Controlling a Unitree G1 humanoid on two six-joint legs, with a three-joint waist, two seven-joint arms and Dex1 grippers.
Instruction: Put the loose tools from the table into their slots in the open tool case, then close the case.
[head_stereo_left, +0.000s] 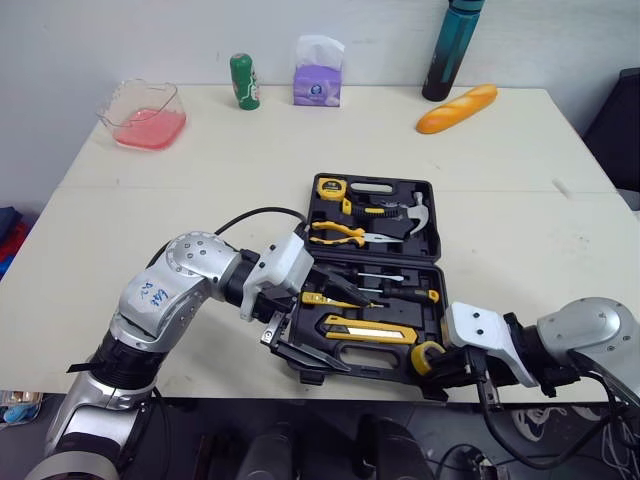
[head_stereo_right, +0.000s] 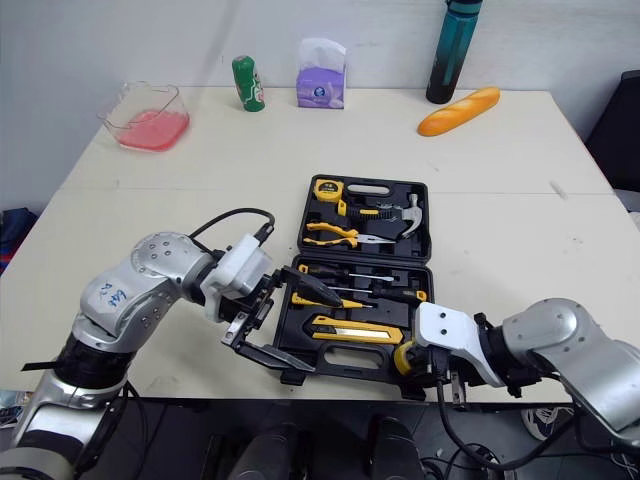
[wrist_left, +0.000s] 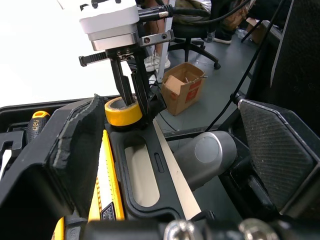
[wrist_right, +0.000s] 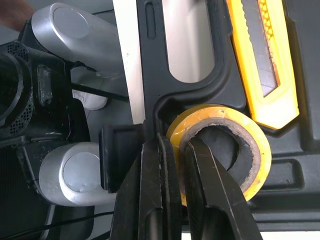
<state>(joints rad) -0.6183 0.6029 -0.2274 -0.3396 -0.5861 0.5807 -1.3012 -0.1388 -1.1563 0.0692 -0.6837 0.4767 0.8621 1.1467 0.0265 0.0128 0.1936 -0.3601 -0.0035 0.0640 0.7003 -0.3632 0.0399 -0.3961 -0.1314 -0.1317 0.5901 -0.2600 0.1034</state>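
Fingers of my right gripper (wrist_right: 176, 142) pinch the yellow tape roll (wrist_right: 252, 150) by its wall, at the tool case's (head_stereo_left: 372, 186) near right corner, just beside the utility knife (head_stereo_left: 368, 328). My left gripper (head_stereo_left: 322, 318) hangs spread wide over the case's near left edge.

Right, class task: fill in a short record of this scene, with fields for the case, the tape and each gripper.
tool case: open, lid flat, at the near edge of the table
yellow tape roll: over the case's near right corner
right gripper: shut on the tape roll, one finger inside the ring
left gripper: open, at the case's near left edge
tools in slots: tape measure, pliers, hammer, utility knife
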